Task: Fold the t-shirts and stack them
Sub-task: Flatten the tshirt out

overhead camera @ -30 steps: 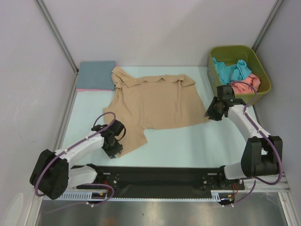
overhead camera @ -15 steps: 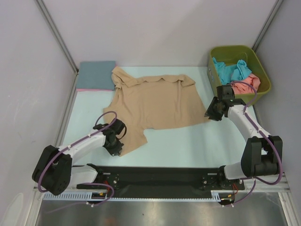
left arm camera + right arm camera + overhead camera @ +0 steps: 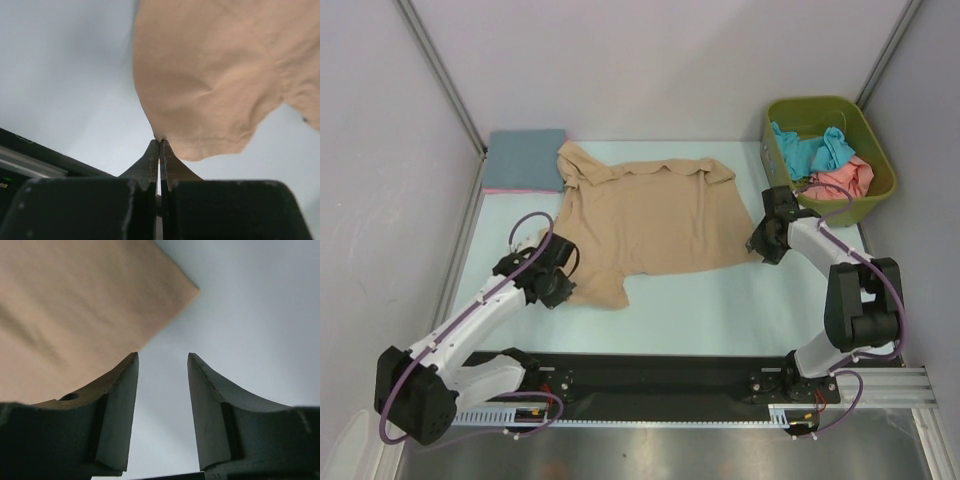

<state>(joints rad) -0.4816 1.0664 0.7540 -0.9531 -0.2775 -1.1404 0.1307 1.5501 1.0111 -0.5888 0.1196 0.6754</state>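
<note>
- Top external view: tan t-shirt [image 3: 650, 215] lies spread out mid-surface [image 3: 720, 300], with a slate blue t-shirt [image 3: 525, 157] folded at 10 o'clock.
- Left hand [image 3: 159, 142], fingers pressed together, pinches the tan shirt's edge at 8 o'clock.
- Right hand [image 3: 162, 360], fingers spread, sits just beside its 4 o'clock corner.

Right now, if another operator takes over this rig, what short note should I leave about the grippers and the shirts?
Left gripper: shut on the near left edge of the tan t-shirt.
Right gripper: open at that shirt's near right corner, gripping nothing.
The tan t-shirt lies mostly spread on the table, not folded.
Done: the slate blue shirt lies folded on the pink shirt at the far left corner.
Left: fold the tan t-shirt and stack it, then do the teal shirt and the salmon shirt, both in the olive-green bin.
</note>
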